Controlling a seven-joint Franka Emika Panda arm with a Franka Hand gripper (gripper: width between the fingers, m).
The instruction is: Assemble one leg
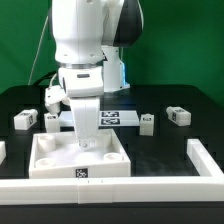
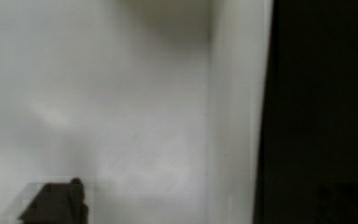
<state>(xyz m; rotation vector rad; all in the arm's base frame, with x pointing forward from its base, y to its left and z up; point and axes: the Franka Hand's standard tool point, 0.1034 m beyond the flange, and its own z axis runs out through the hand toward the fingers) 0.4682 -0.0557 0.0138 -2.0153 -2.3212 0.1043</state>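
A: If judged from blurred wrist view: pincer (image 2: 202, 205) seemingly spread, pinching nothing. Leg (image 1: 52, 122)?

B: On desk (image 1: 160, 146), just beside panel (image 1: 45, 160), ungrasped. Risk: low pincer bumping panel or shoving leg aside during reach.

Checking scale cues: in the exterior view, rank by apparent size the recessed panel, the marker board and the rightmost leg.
1. Recessed panel, largest, also nearest.
2. Marker board, partly behind the arm.
3. Rightmost leg, smallest.
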